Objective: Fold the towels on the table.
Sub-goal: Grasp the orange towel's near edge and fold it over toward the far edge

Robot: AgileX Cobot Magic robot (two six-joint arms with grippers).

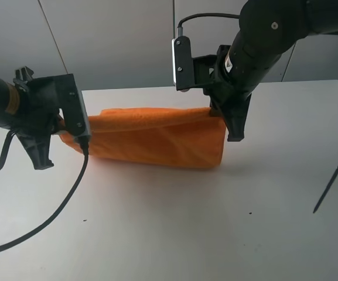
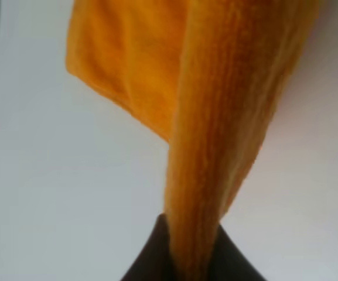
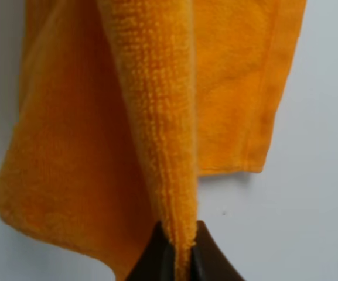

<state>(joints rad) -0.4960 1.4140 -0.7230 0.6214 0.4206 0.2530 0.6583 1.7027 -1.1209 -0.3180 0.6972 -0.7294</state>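
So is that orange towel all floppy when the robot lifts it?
Probably floppy: the orange towel drapes down from the left end effector and right end effector pinching its edge. Likely light, since small pinches hold it up. Its fuzzy pile probably grips well.

The left wrist view is out of focus, so the towel (image 2: pixel 215 117) is a blur there; in both wrist views the towel runs off the picture's edge; only the dark tips of the left gripper (image 2: pixel 192 257) and the right gripper (image 3: pixel 180 254) show, the rest cut off; from the high camera the towel's left end is hidden behind the left arm (image 1: pixel 40 111) and its far right corner behind the right arm (image 1: pixel 245 64); both arms run out of frame; the specks (image 1: pixel 85 220) on the table (image 1: pixel 169 246) are too small to tell.
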